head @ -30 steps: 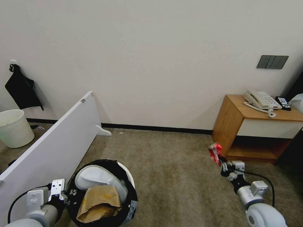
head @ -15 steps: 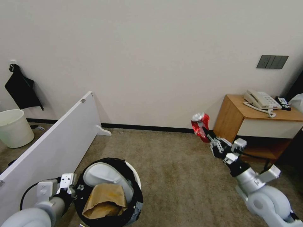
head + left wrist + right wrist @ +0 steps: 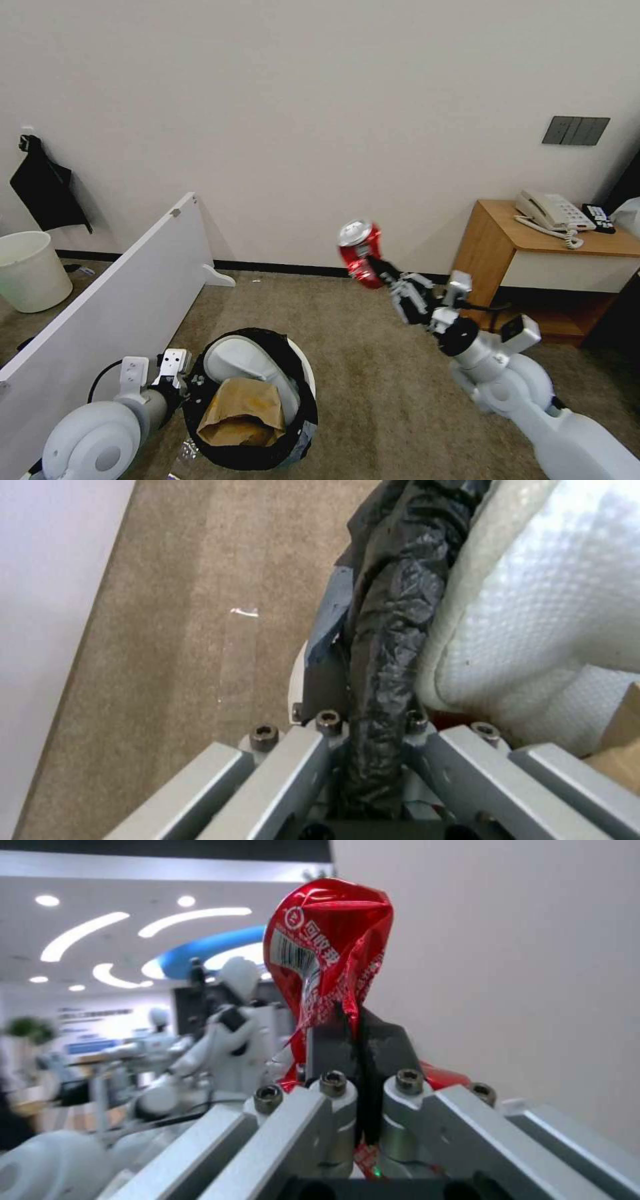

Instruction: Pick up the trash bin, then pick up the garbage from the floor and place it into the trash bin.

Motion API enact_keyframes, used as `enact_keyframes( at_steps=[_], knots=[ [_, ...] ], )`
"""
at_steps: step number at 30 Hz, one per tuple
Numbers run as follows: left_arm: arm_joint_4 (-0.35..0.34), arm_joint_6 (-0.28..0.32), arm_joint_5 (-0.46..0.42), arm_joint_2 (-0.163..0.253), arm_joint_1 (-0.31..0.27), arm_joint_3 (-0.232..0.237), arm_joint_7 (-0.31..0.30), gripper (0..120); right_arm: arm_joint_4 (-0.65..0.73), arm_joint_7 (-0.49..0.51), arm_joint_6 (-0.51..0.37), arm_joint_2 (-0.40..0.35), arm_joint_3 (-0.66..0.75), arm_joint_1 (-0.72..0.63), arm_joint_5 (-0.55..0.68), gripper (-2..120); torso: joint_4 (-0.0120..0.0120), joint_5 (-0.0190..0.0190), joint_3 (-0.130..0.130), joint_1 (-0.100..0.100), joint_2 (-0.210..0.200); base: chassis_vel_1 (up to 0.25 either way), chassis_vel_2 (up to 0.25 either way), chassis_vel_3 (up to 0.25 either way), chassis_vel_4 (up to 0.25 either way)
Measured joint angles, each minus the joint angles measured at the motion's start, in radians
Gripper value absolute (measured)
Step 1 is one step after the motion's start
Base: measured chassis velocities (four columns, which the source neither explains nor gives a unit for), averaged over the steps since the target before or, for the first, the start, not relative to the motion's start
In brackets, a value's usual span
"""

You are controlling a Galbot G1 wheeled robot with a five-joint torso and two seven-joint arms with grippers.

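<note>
Closest to me, low on the robot's left, the left gripper (image 3: 179, 381) is clamped on the bag-covered rim of the trash bin (image 3: 293, 427), holding it just above the carpet (image 3: 373, 373); in the left wrist view its two fingers (image 3: 287, 760) pinch the black plastic bag (image 3: 387, 630) folded over the edge. Inside the bin lie a white slipper (image 3: 250, 363) and, in front of it, a crumpled brown paper bag (image 3: 240, 410), so it looks well filled.

A little farther out and higher, the right gripper (image 3: 390, 277) is clenched on the crushed red can (image 3: 360, 253), carried in the air to the right of the bin and well above it. The right wrist view shows the pads (image 3: 373, 1040) biting only a thin crumpled fold at the can's middle.

To my eye the step in hand is bringing the can over the bin. Done well, it should travel until it sits squarely over the opening, come down close to the paper bag, and only then be let go, since that slight pinch could slip and a high drop may bounce off the heap.

Beyond stand a white panel (image 3: 113, 293), a cream-white bucket (image 3: 30, 270) and a wooden bedside table (image 3: 533, 267) with a telephone (image 3: 553, 213)
</note>
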Motion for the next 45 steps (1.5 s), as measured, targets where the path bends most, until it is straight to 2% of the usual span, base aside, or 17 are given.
enact_keyframes(
  at_steps=[5, 16, 23, 31, 45],
  knots=[
    [-0.001, 0.0, -0.002, 0.001, 0.006, -0.005, -0.001, 0, -0.02, -0.01, -0.025, 0.017, -0.111, 0.083, 0.0, 0, 0.0001, -0.0001, 0.0, 0.0, 0.0, 0.0, 0.0, 0.0, 0.0],
    [-0.008, 0.0, -0.011, -0.002, 0.011, -0.008, -0.004, 0, -0.038, -0.008, -0.041, 0.019, -0.244, 0.131, -0.013, 0, -0.0001, 0.0, 0.0, 0.0, 0.0, 0.0, 0.0, 0.0, 0.0],
    [-0.02, 0.0, -0.054, 0.012, 0.014, -0.012, -0.029, 0, -0.094, -0.006, -0.043, 0.057, -0.353, 0.191, -0.035, 0, 0.0001, -0.0001, 0.0, 0.0, 0.0, 0.0, 0.0, 0.0, 0.0],
    [-0.032, 0.0, -0.09, 0.023, 0.026, -0.019, -0.047, 0, -0.142, -0.006, -0.039, 0.079, -0.411, 0.2, -0.054, 0, 0.0, 0.0, 0.0, 0.0, 0.0, 0.0, 0.0, 0.0, 0.0],
    [-0.055, 0.0, -0.095, 0.033, 0.061, -0.043, -0.052, 0, -0.198, -0.004, -0.034, 0.102, -0.445, 0.191, -0.083, 0, 0.0001, -0.0001, 0.0, 0.0, 0.0, 0.0, 0.0, 0.0, 0.0]
  ],
)
